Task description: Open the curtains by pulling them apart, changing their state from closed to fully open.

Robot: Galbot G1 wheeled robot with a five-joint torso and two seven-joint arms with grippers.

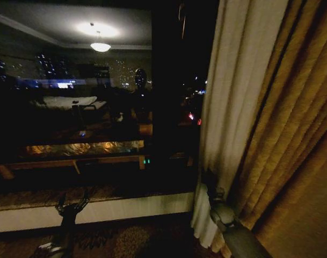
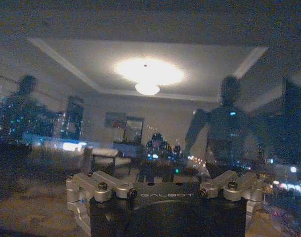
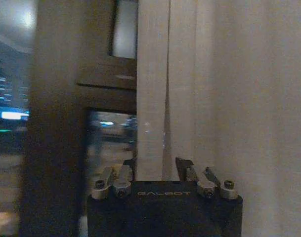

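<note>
The sheer cream curtain (image 1: 233,97) hangs gathered at the right of the dark window, against a golden drape. My right gripper (image 1: 209,183) is low at the curtain's left edge, where the cloth narrows into it. In the right wrist view a fold of the curtain (image 3: 150,98) runs between the fingers of the right gripper (image 3: 155,165), which is opening. My left gripper (image 1: 72,204) hangs low at the left in front of the sill, open and holding nothing. Its spread knuckles face the glass in the left wrist view (image 2: 165,190).
The heavy golden drape (image 1: 297,134) covers the right side behind my right arm. The bare window glass (image 1: 72,107) reflects the lit room and a ceiling lamp. A pale sill (image 1: 125,207) runs below it, and a dark frame post (image 3: 56,123) stands beside the curtain.
</note>
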